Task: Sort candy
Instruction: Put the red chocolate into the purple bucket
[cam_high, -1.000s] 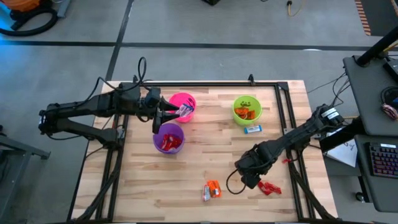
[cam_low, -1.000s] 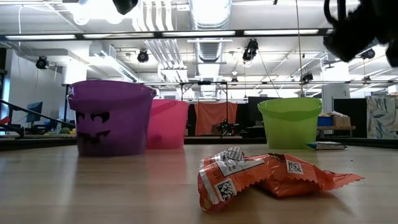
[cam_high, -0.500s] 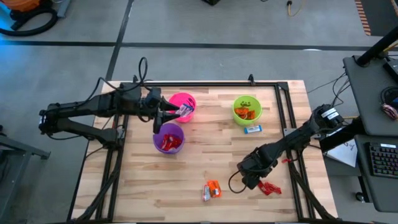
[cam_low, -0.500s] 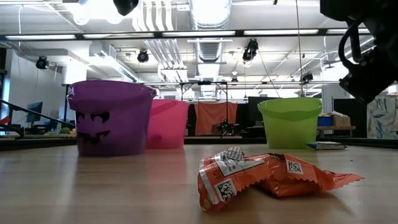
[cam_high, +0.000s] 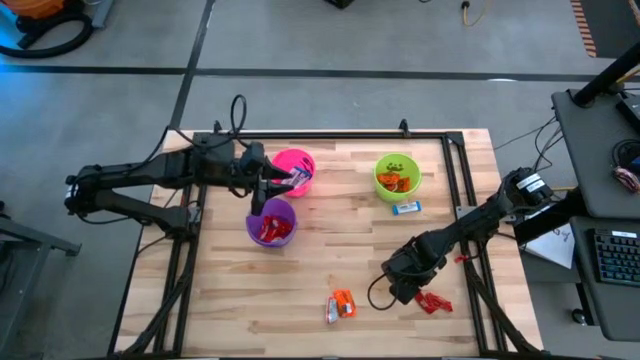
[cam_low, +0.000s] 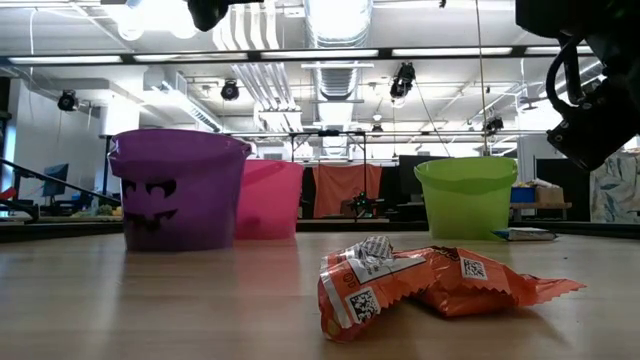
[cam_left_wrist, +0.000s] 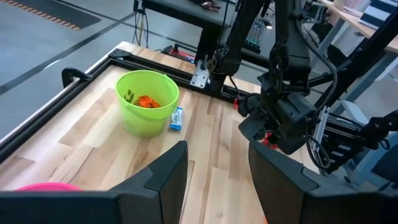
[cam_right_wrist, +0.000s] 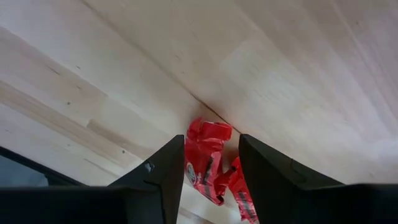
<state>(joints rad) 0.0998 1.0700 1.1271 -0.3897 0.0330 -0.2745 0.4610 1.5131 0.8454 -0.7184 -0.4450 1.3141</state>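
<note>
Two red-wrapped candies (cam_high: 432, 300) lie near the table's right near corner. My right gripper (cam_high: 408, 290) is low over them, open; in the right wrist view its fingers stand either side of the red candies (cam_right_wrist: 208, 155). Orange-wrapped candy (cam_high: 342, 303) lies at the near edge, large in the low view (cam_low: 420, 285). A blue-and-white bar (cam_high: 406, 208) lies beside the green cup (cam_high: 396, 175), which holds orange candy. The purple cup (cam_high: 271, 222) holds red candy. My left gripper (cam_high: 283, 183) hovers open by the pink cup (cam_high: 295, 168), holding nothing (cam_left_wrist: 217, 149).
The three cups stand upright across the table's far half. A black frame rail (cam_high: 330, 135) runs along the far edge and down both sides. Bare wood lies between the cups and the orange candy. A desk with a keyboard (cam_high: 615, 255) stands to the right of the table.
My right gripper has come down toward the table and moved slightly toward the near edge, closing on the red candies. The candies and cups have stayed where they were.
</note>
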